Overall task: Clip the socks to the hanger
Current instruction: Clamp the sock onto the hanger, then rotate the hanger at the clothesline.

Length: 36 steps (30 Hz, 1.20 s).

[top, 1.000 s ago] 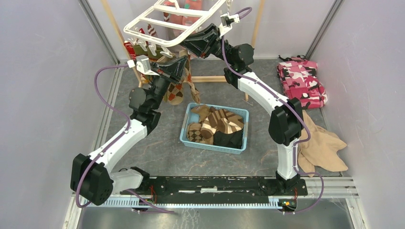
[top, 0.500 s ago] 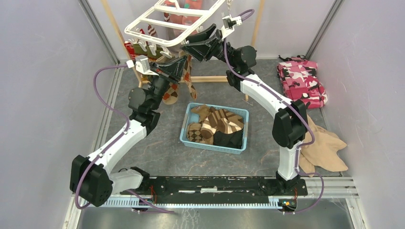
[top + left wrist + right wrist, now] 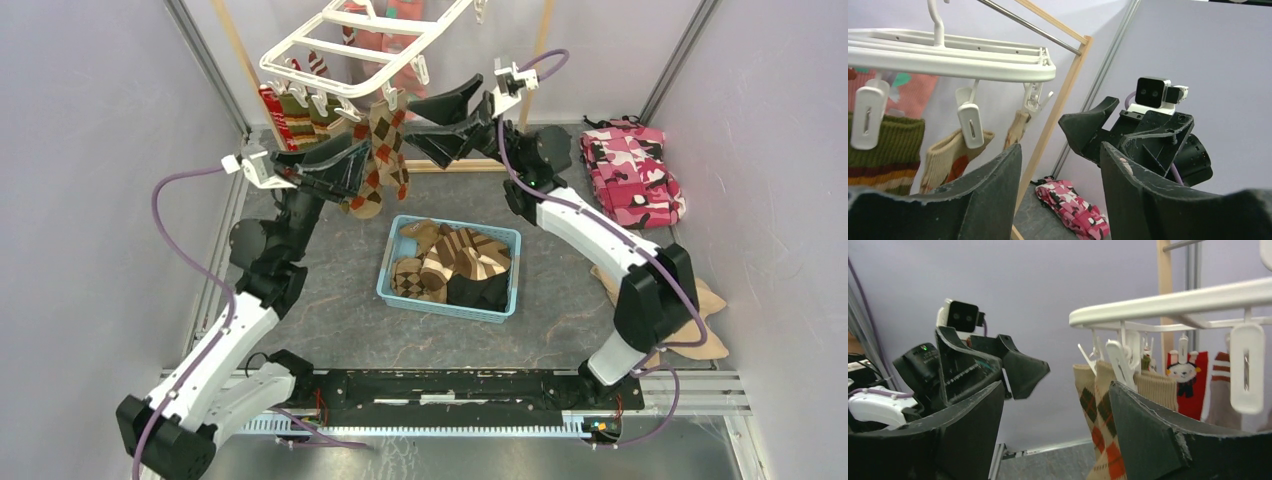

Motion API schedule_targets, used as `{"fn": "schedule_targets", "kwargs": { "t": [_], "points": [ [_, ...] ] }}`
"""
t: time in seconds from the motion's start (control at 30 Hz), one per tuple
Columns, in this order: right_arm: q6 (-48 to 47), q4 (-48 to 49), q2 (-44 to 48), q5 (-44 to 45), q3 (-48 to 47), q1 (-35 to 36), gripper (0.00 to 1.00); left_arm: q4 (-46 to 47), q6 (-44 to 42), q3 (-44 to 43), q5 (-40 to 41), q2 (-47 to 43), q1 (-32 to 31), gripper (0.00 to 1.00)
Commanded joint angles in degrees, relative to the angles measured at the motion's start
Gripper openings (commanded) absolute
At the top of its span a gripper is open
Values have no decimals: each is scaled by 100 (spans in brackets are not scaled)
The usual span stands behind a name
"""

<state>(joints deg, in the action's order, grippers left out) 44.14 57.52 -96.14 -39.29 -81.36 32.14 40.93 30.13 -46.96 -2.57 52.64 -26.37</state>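
Note:
The white hanger (image 3: pixel 340 55) hangs tilted at the top, with several socks clipped along its near rim. A tan argyle pair (image 3: pixel 380 150) dangles from the rim's near right end. My left gripper (image 3: pixel 358 165) is open just left of that pair and holds nothing. My right gripper (image 3: pixel 408 120) is open just right of it, also holding nothing. The right wrist view shows the argyle pair (image 3: pixel 1098 410) under a clip, beside the hanger (image 3: pixel 1168 302). In the left wrist view, an olive striped sock (image 3: pixel 883 150) and a tan sock (image 3: pixel 945 155) hang from the hanger (image 3: pixel 948 57). More socks (image 3: pixel 455 262) lie in the basket.
A light blue basket (image 3: pixel 386 280) sits mid-table below the grippers. A pink camouflage cloth (image 3: pixel 630 170) lies at the back right. A beige cloth (image 3: pixel 705 305) lies by the right arm. The wooden frame stand (image 3: pixel 540 50) carries the hanger.
Both grippers have opened and drawn apart from the hanger's corner, left arm to the left, right arm to the right. The argyle pair now hangs free from its clip.

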Motion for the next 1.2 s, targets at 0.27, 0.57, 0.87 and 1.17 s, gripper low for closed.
{"fn": "schedule_targets", "kwargs": {
  "t": [0.27,0.57,0.87,1.17],
  "points": [
    [-2630,-1804,2315,388,2132,-136,89,-1866,-574,1046,-683,-2067,18,98],
    [-3865,-2924,3787,1174,3698,-129,98,-1226,313,2649,-1479,-2840,18,100],
    [-4274,-3466,4545,1623,4804,-138,98,47,1195,4206,-1493,-2861,18,100],
    [-3839,-2987,4763,1784,5889,-290,98,-6,989,4371,-1130,-2668,18,100]
  ]
}}
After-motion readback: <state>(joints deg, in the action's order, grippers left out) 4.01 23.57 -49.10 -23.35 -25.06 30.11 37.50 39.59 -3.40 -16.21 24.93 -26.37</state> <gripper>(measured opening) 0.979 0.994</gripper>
